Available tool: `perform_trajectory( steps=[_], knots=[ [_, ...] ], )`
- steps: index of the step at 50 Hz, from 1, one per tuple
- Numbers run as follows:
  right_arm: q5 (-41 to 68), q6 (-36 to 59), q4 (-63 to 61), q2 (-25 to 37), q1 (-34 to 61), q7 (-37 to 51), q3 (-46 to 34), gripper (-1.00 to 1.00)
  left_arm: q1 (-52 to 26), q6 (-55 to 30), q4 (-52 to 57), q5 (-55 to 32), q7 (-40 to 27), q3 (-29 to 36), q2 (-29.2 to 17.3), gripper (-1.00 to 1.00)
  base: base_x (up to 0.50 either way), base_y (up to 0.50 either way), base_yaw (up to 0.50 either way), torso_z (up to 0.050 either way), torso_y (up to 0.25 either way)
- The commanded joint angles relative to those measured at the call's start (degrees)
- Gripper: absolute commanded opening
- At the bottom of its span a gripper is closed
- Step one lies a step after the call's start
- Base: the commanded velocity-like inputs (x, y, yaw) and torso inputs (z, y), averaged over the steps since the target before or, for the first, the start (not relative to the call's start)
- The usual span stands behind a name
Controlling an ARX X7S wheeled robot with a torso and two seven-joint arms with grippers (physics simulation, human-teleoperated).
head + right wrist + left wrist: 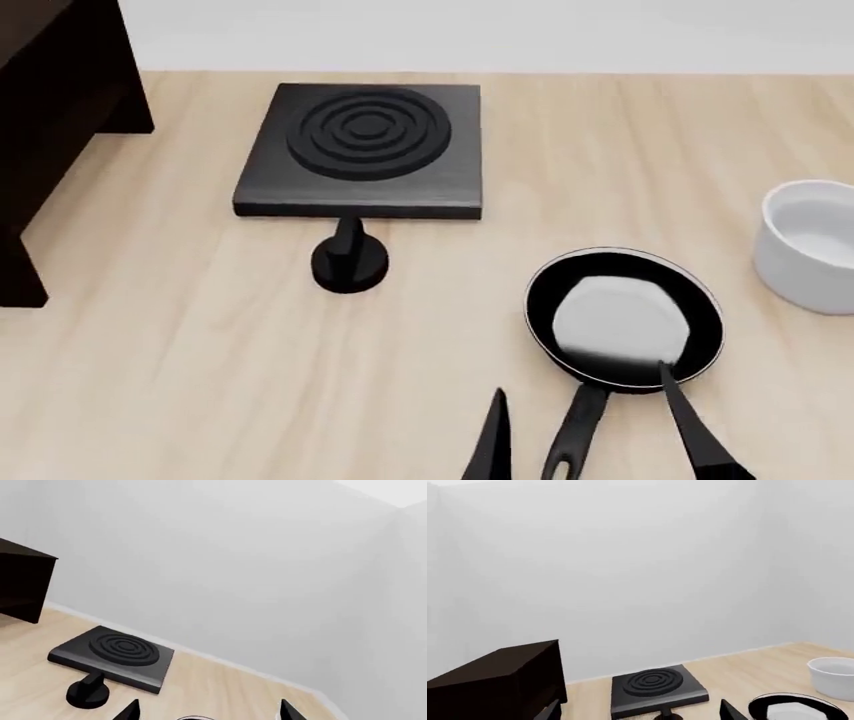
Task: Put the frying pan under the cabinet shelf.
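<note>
The frying pan [625, 318], glossy black with a pale rim, lies on the wooden table right of centre, its handle [574, 440] pointing toward me. My right gripper [594, 435] is open, with one finger on each side of the handle and not touching it. In the right wrist view the right gripper [208, 712] shows only the tips of its fingers, with a sliver of the pan's rim [193, 718] between them. The dark cabinet shelf [54, 120] stands at the far left. My left gripper [639, 714] is open and holds nothing; from it, the pan [797, 709] sits off to one side.
A square black burner plate [363, 150] with concentric rings sits at the back centre. Its black knob [350, 262] sticks out in front. A white round pot [807, 245] stands at the right edge, close to the pan. A white wall runs behind the table.
</note>
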Motion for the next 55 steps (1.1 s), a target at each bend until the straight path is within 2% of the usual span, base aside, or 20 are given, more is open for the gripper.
perform_trajectory(
  steps=[1,22,32,55],
  knots=[
    [-0.9,0.3,-0.6,-0.2,0.4,-0.2,-0.6,1.00,-4.2,1.9,-0.1,-0.8,-7.3,6.9,-6.0,1.00,0.08,0.50,0.00,0.000,0.000],
    [-0.5,-0.2,-0.7,-1.4,-0.4,-1.4,1.4,1.00,-5.4,1.7,-0.4,-0.3,-8.3,8.6,-6.3,1.00,0.09,0.50,0.00,0.000,0.000],
    [-1.7,-2.0,-1.2,-3.1,-0.7,-3.4,2.9,1.00,-5.7,2.3,-0.8,-0.2,-8.6,9.3,-6.5,1.00,0.02,-0.01,0.00,0.000,0.000],
    [-4.3,-1.7,-0.1,-3.8,-0.2,-4.4,1.1,1.00,-4.9,4.2,-0.4,1.0,-10.1,10.1,-8.3,1.00,0.50,-0.04,0.00,0.000,0.000]
  ],
)
